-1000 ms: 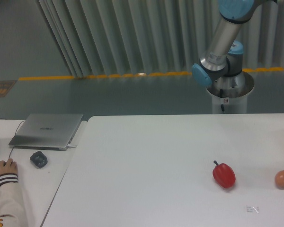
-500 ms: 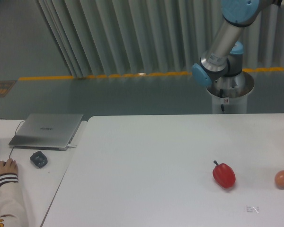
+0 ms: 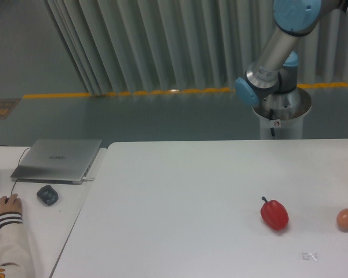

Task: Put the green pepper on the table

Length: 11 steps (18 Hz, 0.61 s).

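You're looking at the wide white bench [image 3: 180, 191] filling the lower centre and right of the frame, and the green pepper is nowhere in view on it, so you can't place it from this angle. The arm [image 3: 272, 55] rises from its pedestal at the upper right, grey tube and blue joints, and runs straight out through the top edge of the frame; the claw is out of shot up there, so you cannot tell whether it is open, closed or carrying anything. Down at the lower right you have a red pepper [image 3: 275, 214] lying on the bench with its stem pointing to the upper left, and near it, by the right edge, a small orange-brown egg-shaped thing [image 3: 346, 219]. Just below and between those two sits a small grey printed mark [image 3: 309, 256] on the white surface. Over at the left, on a separate white desk [image 3: 69, 211], you see a closed grey laptop [image 3: 58, 159], a dark mouse [image 3: 47, 194] just in front of it, and at the lower left corner a person's hand [image 3: 6, 205] in a striped cuff resting on the desk.
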Each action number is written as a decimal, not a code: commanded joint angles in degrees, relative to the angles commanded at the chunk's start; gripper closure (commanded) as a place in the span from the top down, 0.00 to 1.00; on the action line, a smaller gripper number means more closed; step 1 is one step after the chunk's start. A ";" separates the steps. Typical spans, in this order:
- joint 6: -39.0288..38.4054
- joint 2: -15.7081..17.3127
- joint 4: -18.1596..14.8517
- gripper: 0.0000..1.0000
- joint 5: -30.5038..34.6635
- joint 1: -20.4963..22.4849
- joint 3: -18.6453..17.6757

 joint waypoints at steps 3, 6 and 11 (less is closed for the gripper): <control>0.44 -0.44 0.09 1.00 0.00 -0.26 0.00; 1.14 -0.53 0.00 0.85 0.00 -0.26 -0.09; 1.32 0.17 0.00 0.62 0.00 -0.18 -0.17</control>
